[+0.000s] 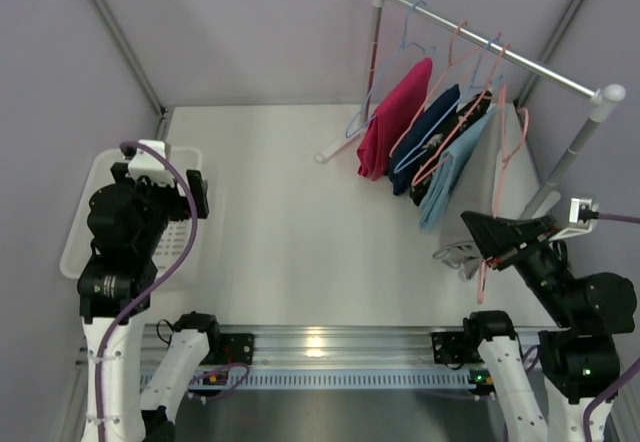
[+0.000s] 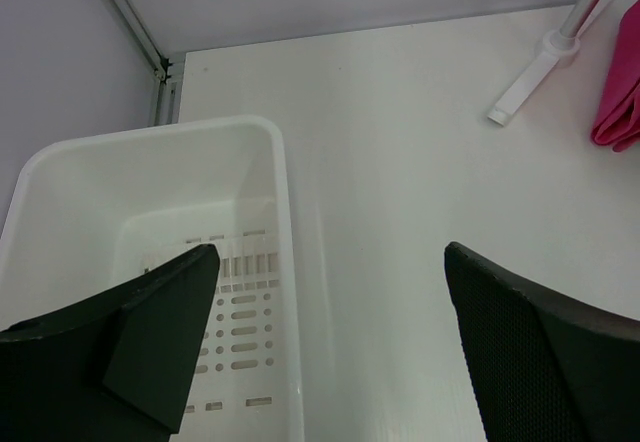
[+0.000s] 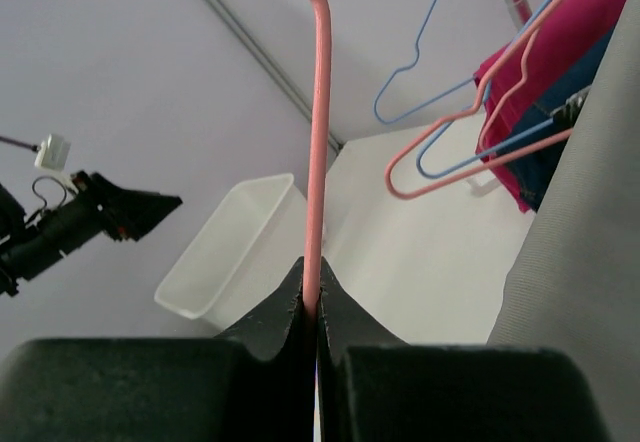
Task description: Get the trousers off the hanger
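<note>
The light grey trousers (image 1: 510,167) hang on a pink hanger (image 1: 499,122) off the rack, and their lower end lies crumpled on the table (image 1: 457,256). My right gripper (image 1: 485,237) is shut on that hanger's pink wire (image 3: 318,142), with grey cloth (image 3: 590,232) close on its right. The light sky-blue trousers (image 1: 452,170) hang on the rack beside them. My left gripper (image 1: 160,190) is open and empty above the white bin (image 1: 85,227); its fingertips (image 2: 200,262) straddle the bin's right wall (image 2: 285,262).
The rail (image 1: 500,50) also carries magenta trousers (image 1: 395,117) and navy trousers (image 1: 428,132) on blue and pink hangers (image 3: 440,152). The rack's white foot (image 2: 530,77) rests on the table. Grey walls enclose the table at the back and on both sides.
</note>
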`<state>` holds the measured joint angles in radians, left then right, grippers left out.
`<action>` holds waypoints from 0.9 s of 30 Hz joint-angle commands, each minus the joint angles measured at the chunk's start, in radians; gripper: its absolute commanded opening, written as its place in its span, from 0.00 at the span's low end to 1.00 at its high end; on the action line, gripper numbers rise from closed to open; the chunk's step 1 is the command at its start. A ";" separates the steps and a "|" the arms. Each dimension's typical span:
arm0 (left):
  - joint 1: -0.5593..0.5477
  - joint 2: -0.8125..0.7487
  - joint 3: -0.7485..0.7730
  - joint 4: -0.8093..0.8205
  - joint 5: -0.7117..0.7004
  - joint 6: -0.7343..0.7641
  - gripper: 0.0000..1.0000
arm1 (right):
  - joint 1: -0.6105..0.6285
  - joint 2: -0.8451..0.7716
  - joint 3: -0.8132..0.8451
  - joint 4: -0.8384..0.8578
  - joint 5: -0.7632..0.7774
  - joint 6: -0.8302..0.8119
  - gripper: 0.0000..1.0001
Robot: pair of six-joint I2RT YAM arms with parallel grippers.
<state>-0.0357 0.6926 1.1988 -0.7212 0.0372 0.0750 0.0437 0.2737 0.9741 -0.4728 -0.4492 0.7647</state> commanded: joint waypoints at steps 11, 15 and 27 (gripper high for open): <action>-0.004 -0.004 0.022 -0.035 0.010 -0.046 0.99 | 0.005 -0.172 0.139 -0.090 -0.331 -0.162 0.00; -0.004 -0.002 0.010 -0.032 0.016 -0.052 0.99 | -0.021 -0.153 0.156 -0.021 -0.497 -0.130 0.00; -0.003 -0.011 0.048 -0.073 0.113 -0.029 0.99 | -0.392 0.165 0.113 0.698 -0.850 0.441 0.00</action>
<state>-0.0357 0.6910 1.2053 -0.7868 0.0998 0.0345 -0.2897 0.3580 1.0740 -0.1425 -1.2564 1.0027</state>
